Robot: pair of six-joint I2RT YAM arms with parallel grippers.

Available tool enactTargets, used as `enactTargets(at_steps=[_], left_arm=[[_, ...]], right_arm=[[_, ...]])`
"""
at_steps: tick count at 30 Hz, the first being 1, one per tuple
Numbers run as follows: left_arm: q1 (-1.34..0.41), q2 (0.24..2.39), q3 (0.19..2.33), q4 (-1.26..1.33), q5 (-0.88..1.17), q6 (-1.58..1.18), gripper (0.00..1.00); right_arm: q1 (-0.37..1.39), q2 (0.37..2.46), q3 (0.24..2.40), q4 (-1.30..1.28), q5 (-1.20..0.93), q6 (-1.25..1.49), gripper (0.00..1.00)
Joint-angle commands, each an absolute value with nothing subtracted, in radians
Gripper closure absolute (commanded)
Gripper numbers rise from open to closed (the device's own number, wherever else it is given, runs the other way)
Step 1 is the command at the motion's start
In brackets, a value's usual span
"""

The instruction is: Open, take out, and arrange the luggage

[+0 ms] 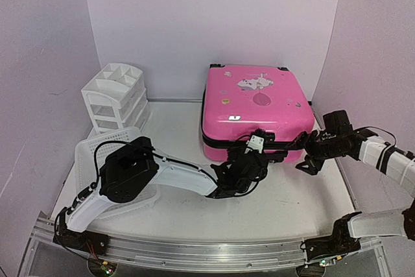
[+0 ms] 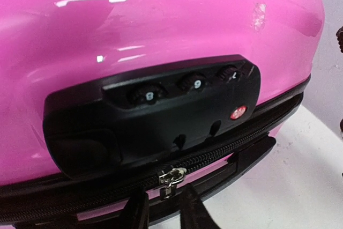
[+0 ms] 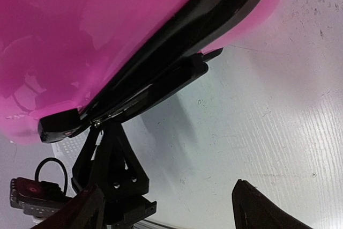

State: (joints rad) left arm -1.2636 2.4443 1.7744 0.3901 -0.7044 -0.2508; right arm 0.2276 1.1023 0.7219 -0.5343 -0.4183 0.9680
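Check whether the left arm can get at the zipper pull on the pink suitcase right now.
Probably yes. The left end effector sits just short of the zipper pull on the front of the luggage. Its fingers are slightly apart, with nothing between them and the pull.

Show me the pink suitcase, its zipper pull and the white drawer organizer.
Bright-pink hard-shell suitcase [image 1: 272, 118]: top external view, lid centre.
Small silver metal zipper pull [image 2: 170, 178]: left wrist view, its ring.
White plastic drawer organizer [image 1: 114, 100]: top external view, middle tier.
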Motion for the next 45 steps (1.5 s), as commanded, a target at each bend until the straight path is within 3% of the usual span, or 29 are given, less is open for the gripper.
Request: enactTargets(at_steps=[1, 14, 25, 31, 36, 45], left_arm=[[-1.225, 2.435, 1.836, 0.425, -0.795, -0.238, 0.85], [-1.214, 2.353, 1.68, 0.549, -0.567, -0.204, 1.0], [-1.181, 2.298, 1.531, 0.665, -0.375, -0.208, 1.0], [-1.181, 2.287, 1.508, 0.673, -0.411, -0.185, 1.0], [-1.186, 2.245, 1.49, 0.65, -0.488, -0.15, 1.0], [-1.207, 2.154, 1.457, 0.609, -0.51, -0.05, 1.0]], right_arm=[[0.246, 1.091, 0.68, -0.442, -0.383, 1.074, 0.19], [0.301, 1.188, 0.628, -0.248, -0.314, 1.374, 0.25], [0.414, 1.236, 0.632, -0.202, -0.079, 1.578, 0.3], [0.468, 1.283, 0.619, -0.128, 0.0, 1.659, 0.38], [0.516, 1.374, 0.636, -0.011, 0.03, 1.674, 0.37], [0.536, 1.401, 0.648, -0.019, 0.119, 1.684, 0.4]])
